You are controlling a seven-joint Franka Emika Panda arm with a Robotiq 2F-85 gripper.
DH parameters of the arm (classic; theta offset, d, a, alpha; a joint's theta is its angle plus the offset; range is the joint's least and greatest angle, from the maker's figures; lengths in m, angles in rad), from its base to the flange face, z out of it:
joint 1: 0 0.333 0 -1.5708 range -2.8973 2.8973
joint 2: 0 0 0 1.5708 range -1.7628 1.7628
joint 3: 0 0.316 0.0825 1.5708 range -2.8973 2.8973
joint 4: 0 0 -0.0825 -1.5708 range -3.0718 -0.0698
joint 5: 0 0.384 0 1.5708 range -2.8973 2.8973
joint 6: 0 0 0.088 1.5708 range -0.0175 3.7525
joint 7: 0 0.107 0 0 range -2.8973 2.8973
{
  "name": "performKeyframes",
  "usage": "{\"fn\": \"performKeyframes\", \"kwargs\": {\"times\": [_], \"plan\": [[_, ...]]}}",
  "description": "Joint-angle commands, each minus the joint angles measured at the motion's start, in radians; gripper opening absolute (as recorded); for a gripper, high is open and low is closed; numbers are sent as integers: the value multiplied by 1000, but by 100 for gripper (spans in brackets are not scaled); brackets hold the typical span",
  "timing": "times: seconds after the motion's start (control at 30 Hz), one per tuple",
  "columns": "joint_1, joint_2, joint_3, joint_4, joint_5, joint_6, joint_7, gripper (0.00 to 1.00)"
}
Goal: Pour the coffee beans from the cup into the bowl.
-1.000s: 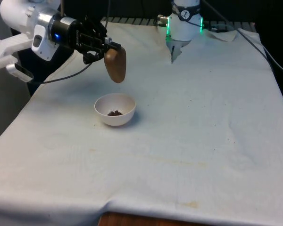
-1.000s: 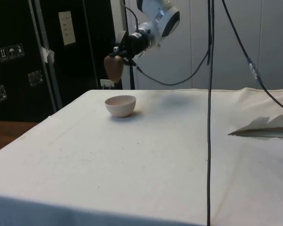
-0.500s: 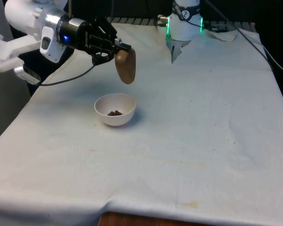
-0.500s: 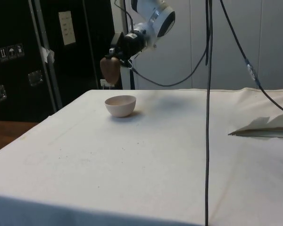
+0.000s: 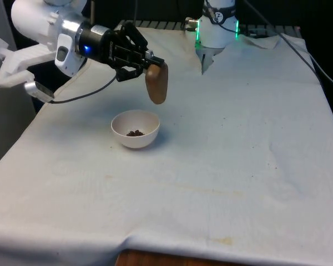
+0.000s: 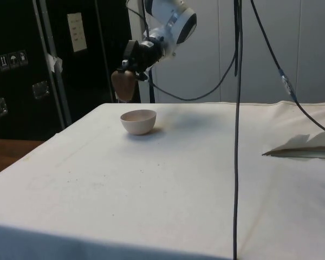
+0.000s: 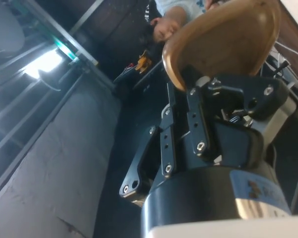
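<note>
The worktop lies bare near and right, with open room. The bowl holds the coffee beans. Beyond it, the gripper, jaws clenched on the upended cup, has carried it rightward off the bowl, so pouring looks finished.

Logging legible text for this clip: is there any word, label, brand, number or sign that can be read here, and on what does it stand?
No text can be read.
White label on the dark cabinet: print too small to read.
Small symbol stickers on the cabinet: pictograms, too blurred to make out.
Sticker on the tool's body: marks too blurred to read.
Wooden cup, white bowl and cloth: none.
</note>
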Motion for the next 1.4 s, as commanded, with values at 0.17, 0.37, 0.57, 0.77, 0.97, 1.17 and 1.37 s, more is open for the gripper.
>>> {"fn": "performKeyframes", "kwargs": {"times": [0.17, 0.37, 0.57, 0.77, 0.97, 1.17, 1.37], "plan": [[41, -17, -20, -19, -29, 44, -20, 3], [60, -30, -20, -28, -56, 73, -35, 3], [78, -41, -19, -37, -82, 101, -49, 3], [97, -52, -19, -44, -108, 128, -61, 3], [117, -64, -18, -56, -133, 157, -75, 3], [136, -77, -16, -71, -158, 186, -93, 3], [161, -92, -14, -88, -184, 223, -115, 3]]}}
